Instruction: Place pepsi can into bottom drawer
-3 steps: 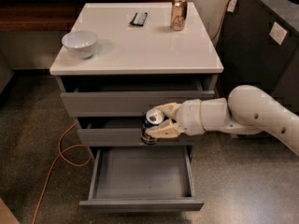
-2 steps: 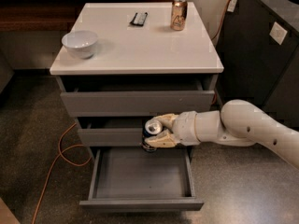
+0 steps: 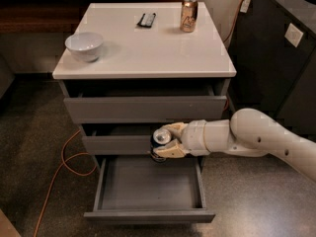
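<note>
The pincer (image 3: 165,142) is clamped on the can (image 3: 159,136), held upright in front of the middle drawer (image 3: 118,144). The open bottom drawer (image 3: 148,186) lies just below it. This looks like the placing step: lower the can inside, then release.

**Surface and finish notes: cabinet, cans, arm**

- Cabinet top (image 3: 148,53): white, smooth, semi-gloss, with soft reflections.
- Middle drawer (image 3: 118,144): grey front, matt.
- Bottom drawer (image 3: 148,186): same matt grey, inside and out.
- Bowl (image 3: 84,45): white, glossy, looks glazed.
- Gold can (image 3: 188,14): metallic sheen.
- Gripper (image 3: 162,142): in front of the middle drawer, above the open bottom drawer. Its fingers (image 3: 173,151) are tan and dull, and clasp the pepsi can (image 3: 160,136).
- Pepsi can: dark glossy body, bright silver metal top.
- Arm (image 3: 256,132): smooth off-white plastic shell, slight sheen.
- Floor (image 3: 34,132): dark, speckled, low sheen.
- Cable (image 3: 63,154): orange, smooth jacket.
</note>
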Motion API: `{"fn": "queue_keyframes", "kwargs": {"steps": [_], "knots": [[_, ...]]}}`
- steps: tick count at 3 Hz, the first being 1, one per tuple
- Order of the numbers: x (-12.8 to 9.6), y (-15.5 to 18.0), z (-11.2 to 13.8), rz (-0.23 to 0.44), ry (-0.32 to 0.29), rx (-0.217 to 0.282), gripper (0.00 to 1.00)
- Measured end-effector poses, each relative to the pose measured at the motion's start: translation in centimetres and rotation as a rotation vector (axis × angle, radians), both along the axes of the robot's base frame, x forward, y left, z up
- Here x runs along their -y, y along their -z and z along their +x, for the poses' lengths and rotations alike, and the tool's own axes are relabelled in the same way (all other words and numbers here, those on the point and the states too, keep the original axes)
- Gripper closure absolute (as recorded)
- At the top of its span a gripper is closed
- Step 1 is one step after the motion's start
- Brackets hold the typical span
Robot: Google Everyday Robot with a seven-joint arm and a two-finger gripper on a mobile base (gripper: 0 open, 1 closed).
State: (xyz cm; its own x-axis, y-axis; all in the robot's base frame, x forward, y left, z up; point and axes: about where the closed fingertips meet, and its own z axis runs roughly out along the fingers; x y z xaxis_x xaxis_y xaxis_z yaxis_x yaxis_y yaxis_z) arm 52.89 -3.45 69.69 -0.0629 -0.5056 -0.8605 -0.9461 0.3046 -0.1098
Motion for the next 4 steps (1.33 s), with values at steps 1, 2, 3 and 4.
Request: {"fn": "queue_keyframes", "kwargs": {"steps": [1,2,3,4], "knots": [[0.8,3.7,1.0,-0.047,0.033,0.01,1.0],[2.3,9.3,2.5,-0.068,0.078,0.051,1.0],[2.9,13.6,3.3,-0.064,0.113,0.061,1.0],[2.7,18.1,4.9,-0.046,0.148,0.062,1.0]]}}
